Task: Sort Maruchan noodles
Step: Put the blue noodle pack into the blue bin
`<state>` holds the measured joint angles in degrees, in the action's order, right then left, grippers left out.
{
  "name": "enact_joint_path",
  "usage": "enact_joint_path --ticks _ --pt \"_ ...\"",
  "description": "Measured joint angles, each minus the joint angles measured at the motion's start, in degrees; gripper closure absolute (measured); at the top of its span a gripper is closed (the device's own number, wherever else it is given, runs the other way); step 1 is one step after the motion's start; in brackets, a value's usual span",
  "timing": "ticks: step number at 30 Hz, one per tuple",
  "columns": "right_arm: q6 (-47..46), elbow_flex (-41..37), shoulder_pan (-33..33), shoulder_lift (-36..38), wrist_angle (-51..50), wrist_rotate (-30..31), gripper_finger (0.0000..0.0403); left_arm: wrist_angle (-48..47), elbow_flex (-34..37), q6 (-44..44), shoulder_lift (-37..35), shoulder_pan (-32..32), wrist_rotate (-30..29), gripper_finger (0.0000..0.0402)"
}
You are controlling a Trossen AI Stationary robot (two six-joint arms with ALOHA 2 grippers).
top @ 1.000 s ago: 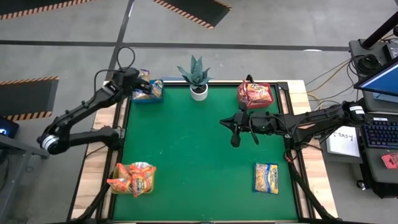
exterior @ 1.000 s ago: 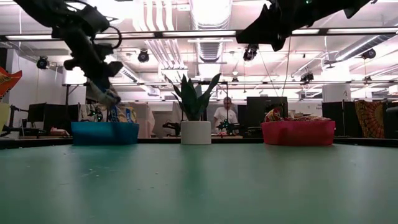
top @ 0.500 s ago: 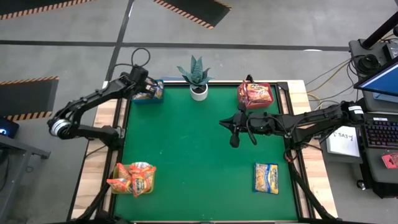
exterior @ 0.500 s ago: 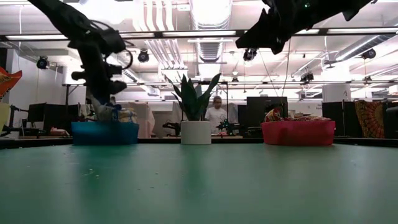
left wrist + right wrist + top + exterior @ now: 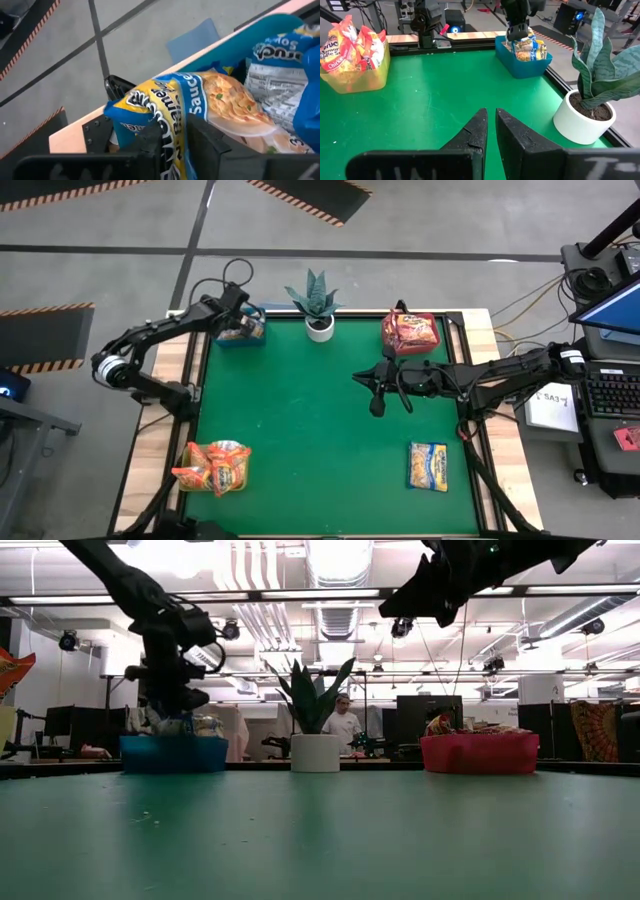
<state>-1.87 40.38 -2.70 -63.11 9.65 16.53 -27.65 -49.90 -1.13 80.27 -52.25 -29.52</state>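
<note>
My left gripper (image 5: 238, 328) is over the blue bin (image 5: 243, 337) at the table's far left corner, starting to open around a blue-edged yellow noodle packet (image 5: 200, 100). That packet lies half in the bin beside other packets (image 5: 280, 75). Another blue-edged yellow packet (image 5: 427, 466) lies flat on the green mat at the near right. The red bin (image 5: 410, 332) at the far right and the yellow-green bin (image 5: 215, 468) at the near left each hold noodle packets. My right gripper (image 5: 360, 378) hovers shut above the mat right of centre, nothing between its fingers (image 5: 480, 127). My left gripper has the packet's crumpled blue-edged end (image 5: 172, 125) between its two fingers (image 5: 150, 142). The fingers slant down from the table's left side. The packet's other end reaches forward into the blue bin (image 5: 270, 30) and rests on the packets there.
A potted plant in a white pot (image 5: 318, 320) stands at the far edge, between the blue and red bins. The middle of the green mat (image 5: 300, 410) is bare. A person (image 5: 343, 725) shows in the room beyond the table.
My left gripper has sunk and reached farther over the blue bin, tipping its fingers more steeply down. It has carried the blue-edged yellow packet down onto the packets in the bin.
</note>
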Motion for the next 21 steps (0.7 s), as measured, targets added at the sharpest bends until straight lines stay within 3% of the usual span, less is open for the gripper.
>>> enact_joint_path --ticks 7,11,14,21 --pt "-0.01 0.0 0.0 0.0 -0.75 0.0 0.0375 -7.61 -4.88 0.41 -3.05 0.02 -4.29 0.0289" --pt "0.03 0.0 0.0 0.0 -0.75 0.0 0.0375 -12.04 -7.61 -0.72 -4.37 0.48 0.78 0.0278" --pt "0.05 0.0 0.0 0.0 -0.74 0.0 0.0375 -12.04 -7.03 -1.04 -4.65 0.98 6.49 0.0283" --pt "0.0 0.0 0.0 0.0 -0.75 0.0 0.0374 -11.4 -2.75 -2.25 -2.65 1.2 7.11 0.033"
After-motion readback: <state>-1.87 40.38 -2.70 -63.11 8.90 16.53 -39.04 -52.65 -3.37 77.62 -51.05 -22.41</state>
